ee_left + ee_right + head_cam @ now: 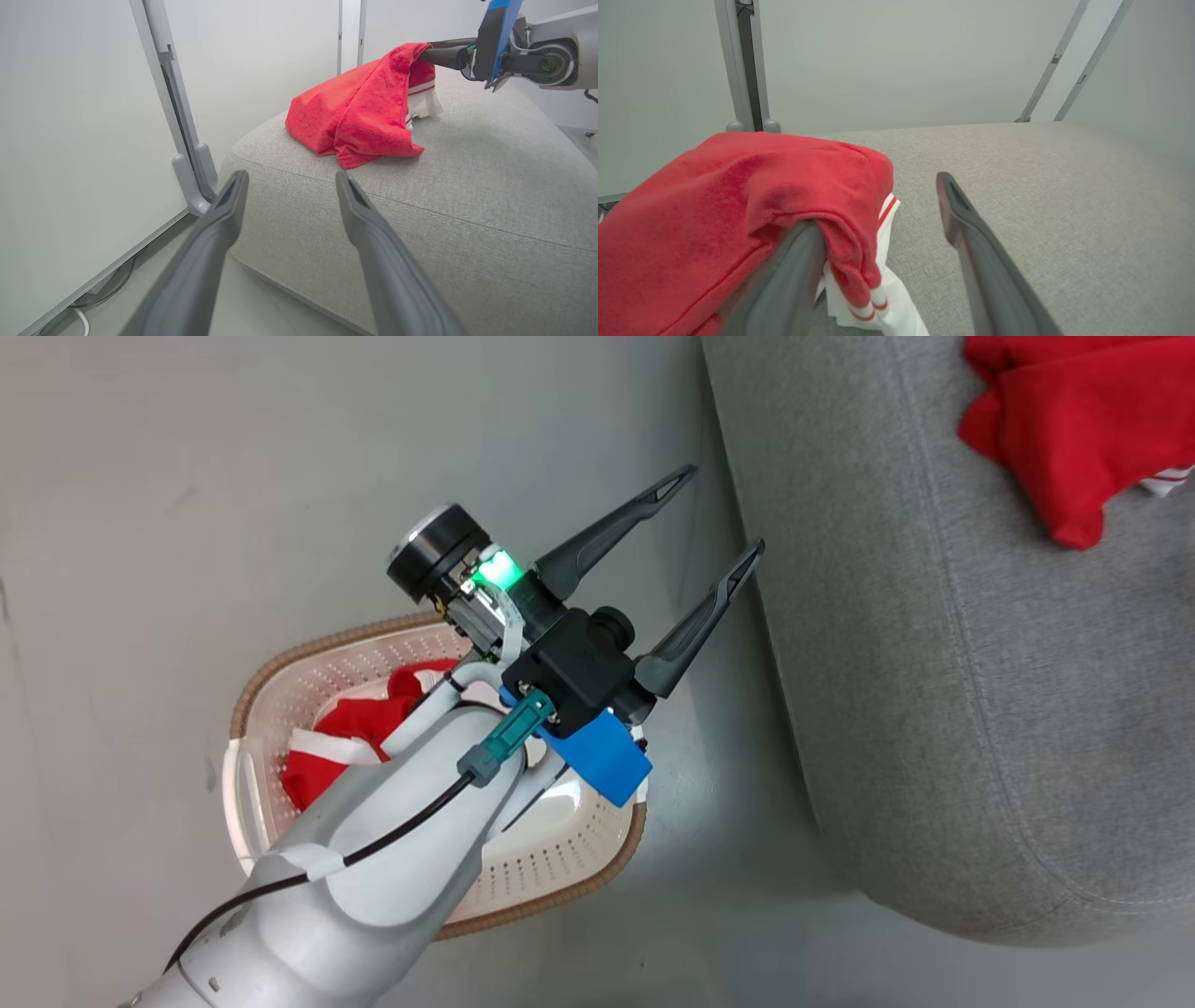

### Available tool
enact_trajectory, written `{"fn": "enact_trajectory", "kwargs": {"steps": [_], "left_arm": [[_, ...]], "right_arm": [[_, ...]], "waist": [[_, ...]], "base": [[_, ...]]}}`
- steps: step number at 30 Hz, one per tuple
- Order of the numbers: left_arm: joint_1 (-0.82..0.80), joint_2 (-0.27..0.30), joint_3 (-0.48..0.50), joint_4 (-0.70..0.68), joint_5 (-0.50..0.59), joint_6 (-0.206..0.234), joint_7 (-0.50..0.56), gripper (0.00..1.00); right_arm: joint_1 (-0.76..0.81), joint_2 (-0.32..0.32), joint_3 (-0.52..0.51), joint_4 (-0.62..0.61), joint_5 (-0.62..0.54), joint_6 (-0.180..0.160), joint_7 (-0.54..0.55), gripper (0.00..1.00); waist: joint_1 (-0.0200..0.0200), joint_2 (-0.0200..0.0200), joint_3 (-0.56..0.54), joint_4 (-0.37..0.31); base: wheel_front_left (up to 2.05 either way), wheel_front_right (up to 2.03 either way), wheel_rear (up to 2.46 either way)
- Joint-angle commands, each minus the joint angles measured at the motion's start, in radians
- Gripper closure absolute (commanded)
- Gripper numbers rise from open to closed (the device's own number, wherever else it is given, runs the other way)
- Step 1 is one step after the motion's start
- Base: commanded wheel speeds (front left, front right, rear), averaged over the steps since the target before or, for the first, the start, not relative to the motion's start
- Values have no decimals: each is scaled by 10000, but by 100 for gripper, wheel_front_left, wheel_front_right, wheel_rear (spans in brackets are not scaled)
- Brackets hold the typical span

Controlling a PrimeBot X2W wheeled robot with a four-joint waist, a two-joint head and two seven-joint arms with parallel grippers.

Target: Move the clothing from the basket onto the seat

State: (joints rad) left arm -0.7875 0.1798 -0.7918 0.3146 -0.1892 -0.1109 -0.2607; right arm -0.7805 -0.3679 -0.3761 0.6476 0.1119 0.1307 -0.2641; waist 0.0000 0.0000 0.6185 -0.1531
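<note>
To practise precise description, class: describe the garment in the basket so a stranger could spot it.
Beside the large grey sofa seat, a cream perforated laundry basket stands on the floor. Crumpled inside is a red garment with white stripes; the other red garment lies on the seat.

Bright, even light; soft shadows; wide-angle edge distortion.

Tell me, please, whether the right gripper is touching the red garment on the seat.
Touching. The right wrist view shows the red garment draped over one finger of the open right gripper; its other finger stands clear above the seat.
</note>
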Motion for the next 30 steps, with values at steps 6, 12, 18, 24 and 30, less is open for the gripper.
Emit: {"fn": "enact_trajectory", "kwargs": {"steps": [6, 12, 18, 24, 30], "left_arm": [[427, -25, 220, -66, -201, 167, -54, 0], [1065, 142, 678, -218, -394, 394, -56, 0], [1934, 296, 1337, -371, -609, 668, -57, 0], [2802, 338, 2116, -522, -749, 891, -58, 0], [3487, 237, 2922, -665, -774, 1013, -49, 0]], "right_arm": [[1456, 400, -49, -900, -128, 1, -6, 0], [2920, 863, 62, -2230, -262, 1, -6, 0], [3871, 1331, 844, -3525, -168, 1, -4, 0], [4393, 1799, 1739, -4545, 89, 1, -4, 0], [4803, 2023, 2517, -5155, 144, 1, -4, 0]], "waist": [[0, 0, -889, -205], [0, 0, -1745, -162], [0, 0, -2574, 70], [0, 0, -3260, 530], [0, 0, -3755, 1158]], "base": [[0, 0, 0], [0, 0, 0], [0, 0, 0], [0, 0, 0], [0, 0, 0]]}}
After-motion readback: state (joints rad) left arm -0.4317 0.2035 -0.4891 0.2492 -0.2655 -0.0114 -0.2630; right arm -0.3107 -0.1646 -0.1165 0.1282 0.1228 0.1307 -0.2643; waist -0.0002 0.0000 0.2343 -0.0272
